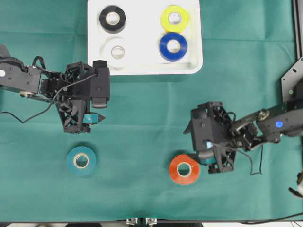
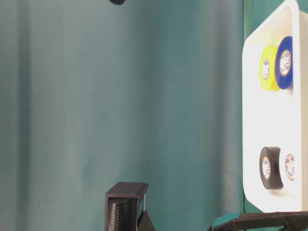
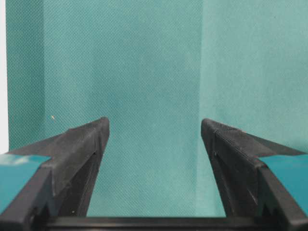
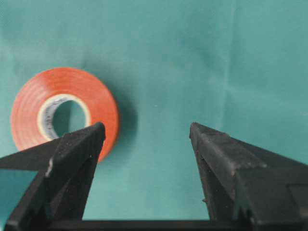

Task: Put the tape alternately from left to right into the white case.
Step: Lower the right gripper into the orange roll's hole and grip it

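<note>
The white case (image 1: pixel 145 66) sits at the far edge of the green cloth (image 1: pixel 142 137); it holds four rolls: black tape (image 1: pixel 112 18) and white tape (image 1: pixel 117 52) on its left side, yellow tape (image 1: pixel 174 18) and blue tape (image 1: pixel 173 46) on its right. The teal tape (image 1: pixel 81 161) and orange-red tape (image 1: pixel 184 169) lie flat on the cloth, outside the case, well apart. The left gripper (image 3: pixel 154 139) hangs open and empty between case and teal tape; the right gripper (image 4: pixel 147 144) is open, empty, just beside the orange-red tape, one finger (image 4: pixel 72 159) overlapping its edge in the wrist view; contact cannot be told.
</note>
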Tool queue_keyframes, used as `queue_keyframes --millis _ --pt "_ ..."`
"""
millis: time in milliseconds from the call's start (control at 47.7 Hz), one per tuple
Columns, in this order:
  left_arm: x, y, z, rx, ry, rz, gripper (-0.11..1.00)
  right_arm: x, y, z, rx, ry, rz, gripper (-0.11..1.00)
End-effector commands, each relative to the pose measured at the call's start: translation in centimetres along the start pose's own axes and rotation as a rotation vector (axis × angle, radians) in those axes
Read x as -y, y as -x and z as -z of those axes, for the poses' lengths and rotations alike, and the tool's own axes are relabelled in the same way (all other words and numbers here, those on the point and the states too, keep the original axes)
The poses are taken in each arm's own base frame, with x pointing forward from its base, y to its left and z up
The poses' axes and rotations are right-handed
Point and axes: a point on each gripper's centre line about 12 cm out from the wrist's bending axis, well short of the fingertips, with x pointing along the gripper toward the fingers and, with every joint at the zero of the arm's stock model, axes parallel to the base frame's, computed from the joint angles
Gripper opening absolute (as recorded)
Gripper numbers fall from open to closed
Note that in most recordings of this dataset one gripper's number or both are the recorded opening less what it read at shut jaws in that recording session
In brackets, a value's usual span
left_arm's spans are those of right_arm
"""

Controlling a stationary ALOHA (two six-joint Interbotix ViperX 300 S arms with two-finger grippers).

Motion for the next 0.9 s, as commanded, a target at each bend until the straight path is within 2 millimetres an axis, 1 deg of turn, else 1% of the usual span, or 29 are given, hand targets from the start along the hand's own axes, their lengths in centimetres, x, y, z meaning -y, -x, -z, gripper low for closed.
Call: queue_keyframes --millis 0,147,398,712,880 --pt "0.2 0.5 -1.0 0.039 -0.004 0.007 0.92 -1.2 0.2 -0.9 0.017 -0.002 -0.019 0.75" --pt "0.2 0.5 -1.0 0.041 -0.003 0.007 0.92 -2.2 -0.8 -0.7 -0.007 -0.014 -0.019 0.75" --pt "0.2 0.5 -0.8 0.035 -0.003 0.006 0.92 -3.1 -2.6 -0.6 -0.044 -0.038 -0.003 0.75" --pt "0.2 0.5 -0.8 0.035 -0.004 0.006 0.92 -3.0 -3.8 -0.3 -0.076 -0.046 0.026 0.75" --pt "0.2 0.4 -0.7 0.033 -0.003 0.006 0.92 -2.8 -4.5 0.3 -0.096 -0.048 0.037 0.75"
